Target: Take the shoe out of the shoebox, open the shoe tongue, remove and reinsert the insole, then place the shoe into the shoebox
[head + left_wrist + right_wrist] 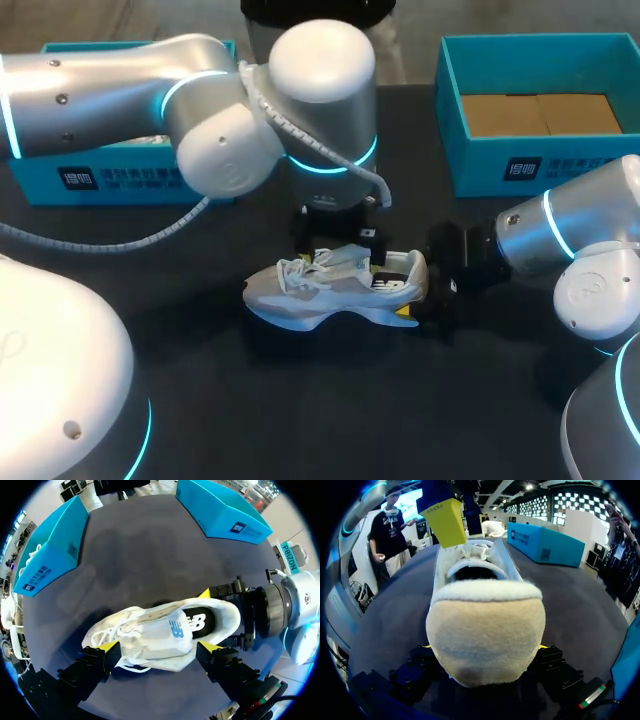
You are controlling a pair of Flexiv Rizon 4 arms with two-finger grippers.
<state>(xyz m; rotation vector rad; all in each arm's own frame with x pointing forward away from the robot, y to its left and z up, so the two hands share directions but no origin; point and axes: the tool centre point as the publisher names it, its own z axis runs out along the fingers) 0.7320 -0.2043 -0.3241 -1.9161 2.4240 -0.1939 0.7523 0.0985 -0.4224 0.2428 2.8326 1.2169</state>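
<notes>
A white sneaker (330, 290) lies on the dark table, toe towards my left side. Its heel (485, 635) sits between the fingers of my right gripper (432, 290), which press it from both sides. In the left wrist view the same gripper (231, 614) clamps the heel collar. My left gripper (159, 647) hangs over the midfoot, open wide, one yellow tip on each side of the tongue (165, 632). One of its fingers (445, 520) shows beside the laces. The dark insole (200, 622) is visible inside the shoe.
A teal shoebox (455, 110) with brown cardboard in it stands at the back right. Another teal box (120, 180) stands at the back left, partly behind my left arm. Bare table lies in front of the shoe.
</notes>
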